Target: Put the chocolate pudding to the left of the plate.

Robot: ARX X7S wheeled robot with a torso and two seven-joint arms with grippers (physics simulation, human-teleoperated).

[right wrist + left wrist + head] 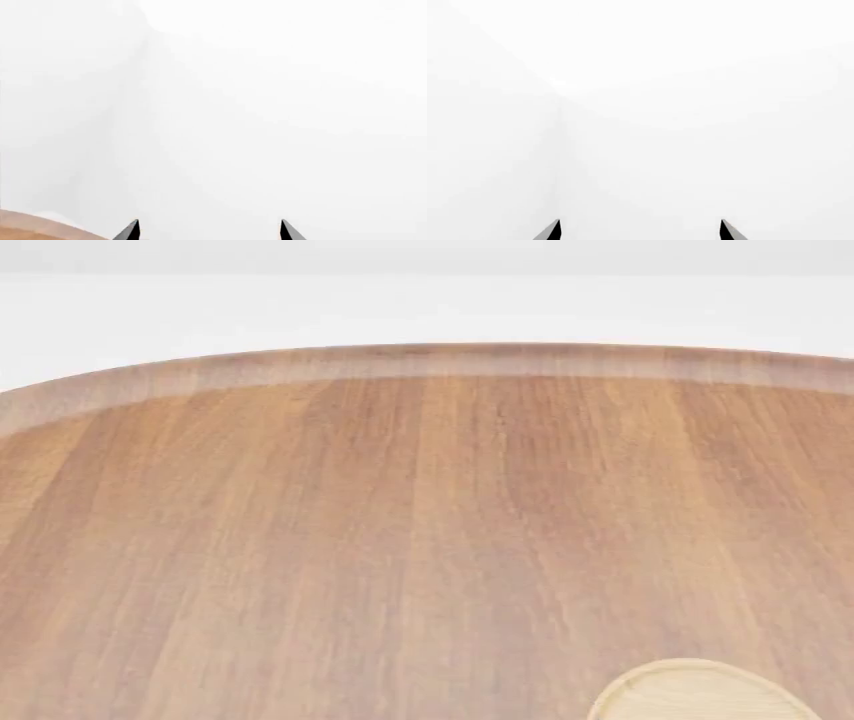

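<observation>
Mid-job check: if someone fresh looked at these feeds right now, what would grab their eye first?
The wooden table fills nearly the whole head view, its curved far edge set against white. Only a slice of the pale plate peeks in at the bottom right; no chocolate pudding shows in any view. Both wrist cameras face blank white, with just the dark tips of the left claw and right claw set wide apart, holding nothing.

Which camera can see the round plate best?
The head view. Only there does the plate show, as a pale curved rim on the table at the bottom edge, mostly cut off. The left wrist view shows only white beyond its fingertips; the right wrist view adds just a table corner, no plate.
</observation>
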